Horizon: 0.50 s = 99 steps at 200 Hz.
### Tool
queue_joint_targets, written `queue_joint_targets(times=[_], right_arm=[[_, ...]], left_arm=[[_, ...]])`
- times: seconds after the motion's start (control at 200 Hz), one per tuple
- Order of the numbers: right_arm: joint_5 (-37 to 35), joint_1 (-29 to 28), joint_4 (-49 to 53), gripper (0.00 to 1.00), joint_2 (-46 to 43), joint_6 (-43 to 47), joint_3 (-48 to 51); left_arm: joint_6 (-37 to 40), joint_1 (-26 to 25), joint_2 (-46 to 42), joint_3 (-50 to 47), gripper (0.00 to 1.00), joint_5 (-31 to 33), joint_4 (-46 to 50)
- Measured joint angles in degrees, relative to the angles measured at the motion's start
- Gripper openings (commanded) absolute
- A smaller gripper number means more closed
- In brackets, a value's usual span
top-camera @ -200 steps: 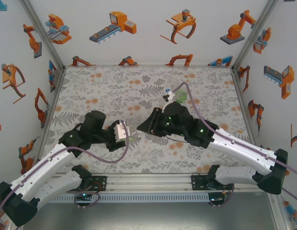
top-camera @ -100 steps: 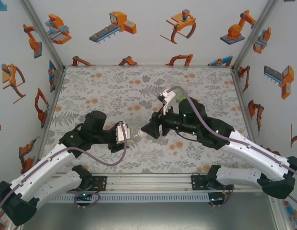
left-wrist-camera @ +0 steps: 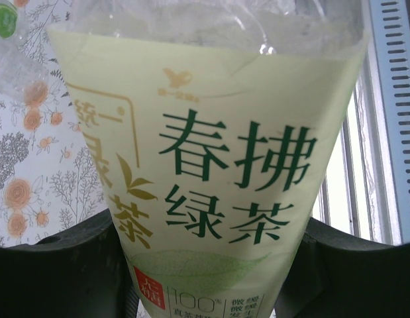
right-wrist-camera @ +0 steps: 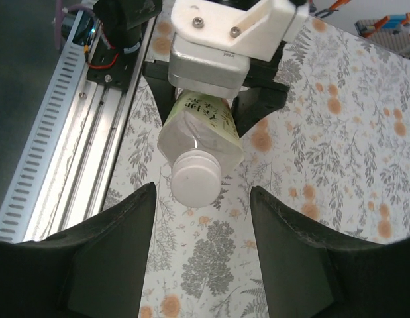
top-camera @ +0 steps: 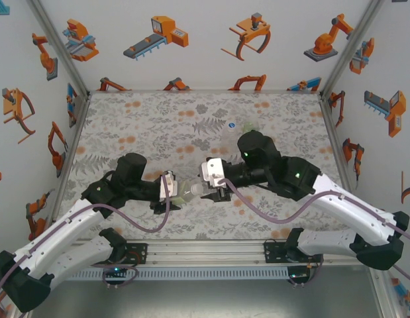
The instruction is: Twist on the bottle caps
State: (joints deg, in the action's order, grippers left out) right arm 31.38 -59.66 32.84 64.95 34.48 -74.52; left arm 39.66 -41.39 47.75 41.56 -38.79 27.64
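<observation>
My left gripper [top-camera: 170, 189] is shut on a small clear bottle [top-camera: 185, 193] with a pale green label [left-wrist-camera: 205, 179], held on its side and pointing right. The black fingers [left-wrist-camera: 52, 271] press on both sides of the label. A whitish bottle cap [right-wrist-camera: 196, 180] sits on the bottle's neck, and it shows from above as the cap [top-camera: 196, 190]. My right gripper [right-wrist-camera: 202, 193] faces the cap end-on and is open. Its fingers [right-wrist-camera: 118, 252] stand on either side of the cap and clear of it. From above, the right gripper [top-camera: 211, 192] is just right of the cap.
Two more small bottles [top-camera: 243, 126] lie at the back of the flowered table [top-camera: 138, 126], behind the right arm. The metal rail [right-wrist-camera: 72, 132] runs along the table's near edge, close below both grippers. Printed walls close in the left, back and right.
My right gripper has opened and let go of the cap. Its wrist has rolled, swinging the white camera mount from the back down toward the left gripper. The left gripper still holds the bottle.
</observation>
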Motion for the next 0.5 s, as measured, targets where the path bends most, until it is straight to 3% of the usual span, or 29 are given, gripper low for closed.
queue_joint_targets(times=[0.496], right_arm=[[2.45, 0.0, -1.46, 0.24, 0.94, 2.54, 1.46]], left_arm=[[0.02, 0.0, -0.07, 0.0, 0.0, -0.28, 0.17]])
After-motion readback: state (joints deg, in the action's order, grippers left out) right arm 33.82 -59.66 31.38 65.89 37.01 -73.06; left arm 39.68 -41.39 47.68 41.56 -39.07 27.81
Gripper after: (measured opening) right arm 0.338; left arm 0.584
